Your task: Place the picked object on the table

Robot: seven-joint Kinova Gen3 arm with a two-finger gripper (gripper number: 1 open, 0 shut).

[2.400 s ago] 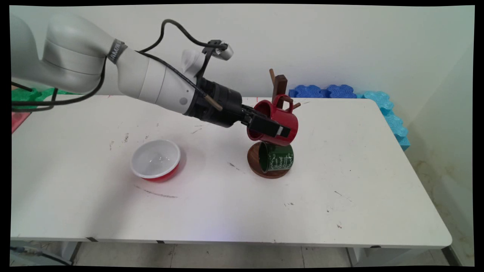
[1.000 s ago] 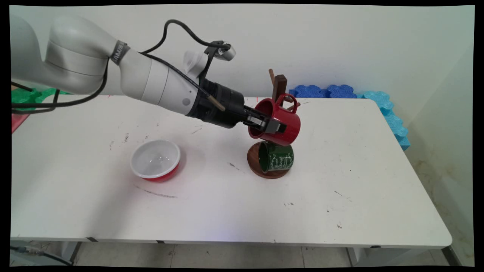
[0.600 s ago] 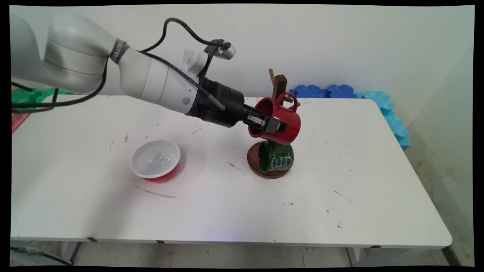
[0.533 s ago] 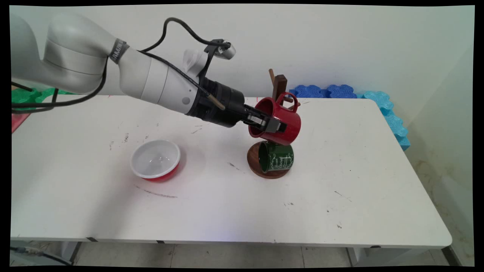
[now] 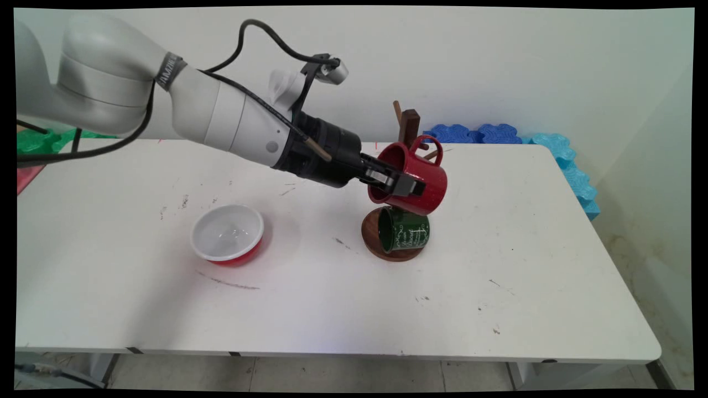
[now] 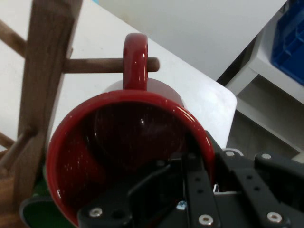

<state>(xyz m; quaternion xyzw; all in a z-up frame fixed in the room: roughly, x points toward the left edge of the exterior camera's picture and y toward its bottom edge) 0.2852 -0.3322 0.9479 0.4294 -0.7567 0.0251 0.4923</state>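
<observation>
Two mugs are being shown at a wooden mug tree point(image 5: 410, 124): a red mug point(image 5: 415, 179) is being held tilted in the air by the black gripper point(image 5: 399, 183), whose jaws are being kept closed on the mug's rim wall — one finger inside, one outside — while a green mug point(image 5: 405, 230) is hanging low, just above the tree's round base. In the hand view the red mug's handle point(image 6: 135, 59) is being shown looped over a wooden peg point(image 6: 107, 65), near the peg's tip. A slip is being risked, in judgement: glossy enamel is being pinched on a narrow curved wall, and so shallow a hold on the peg could let the handle slide off, or the red mug could be knocked against the green one just below. A red bowl point(image 5: 227, 234), white inside, is lying well apart on the scuffed white table point(image 5: 498, 265).
</observation>
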